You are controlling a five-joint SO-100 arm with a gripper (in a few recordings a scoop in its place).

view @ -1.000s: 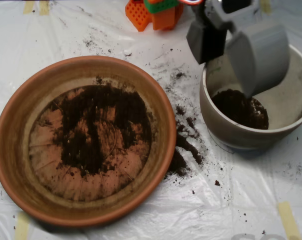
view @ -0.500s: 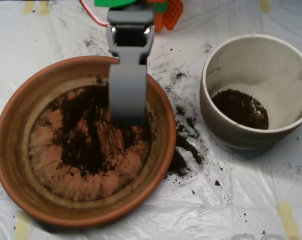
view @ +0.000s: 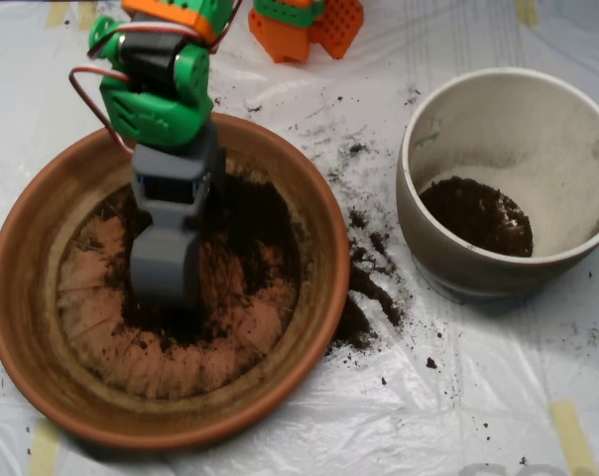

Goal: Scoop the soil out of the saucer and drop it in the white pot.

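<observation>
Scoop point(view: 164, 273) down in saucer point(view: 42, 337), tip on soil point(view: 245, 238); opening not discernible. Most soil lies right of it; white pot point(view: 428, 248) farther right.

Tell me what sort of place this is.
Likely a hobby or lab bench set up for a potting trial: a white plastic sheet taped over the table, a terracotta saucer of soil, a white pot, and a small arm's grey scoop lowered into the saucer.

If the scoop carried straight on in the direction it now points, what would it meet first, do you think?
Probably the soil on the saucer floor: the scoop points down into the dish, its tip at the dark patch. From overhead, its height is unclear.
</observation>
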